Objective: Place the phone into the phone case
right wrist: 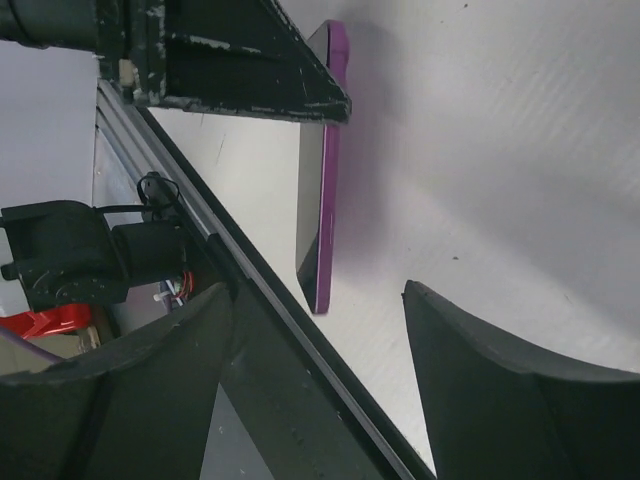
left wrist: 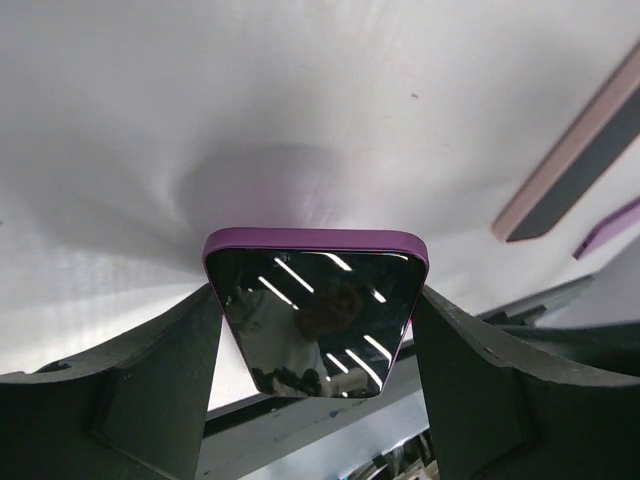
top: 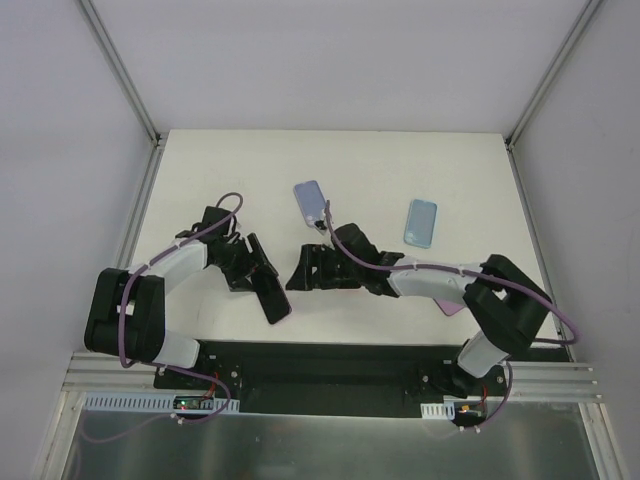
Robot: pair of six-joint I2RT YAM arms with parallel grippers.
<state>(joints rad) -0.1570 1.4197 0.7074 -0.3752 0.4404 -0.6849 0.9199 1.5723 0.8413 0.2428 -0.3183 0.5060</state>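
Observation:
The phone has a glossy black screen and a purple rim. It sits between the fingers of my left gripper, which press on both long sides. In the top view the phone sticks out from the left gripper toward the table's near edge. I cannot tell whether the purple rim is a case. A lavender phone case and a light blue one lie flat farther back. My right gripper stands open just right of the phone, holding nothing. Its wrist view shows the phone edge-on ahead of the right gripper.
A pink-rimmed item lies partly under the right arm and shows as a pink-edged dark slab in the left wrist view. The black base rail runs along the near table edge, close under the phone.

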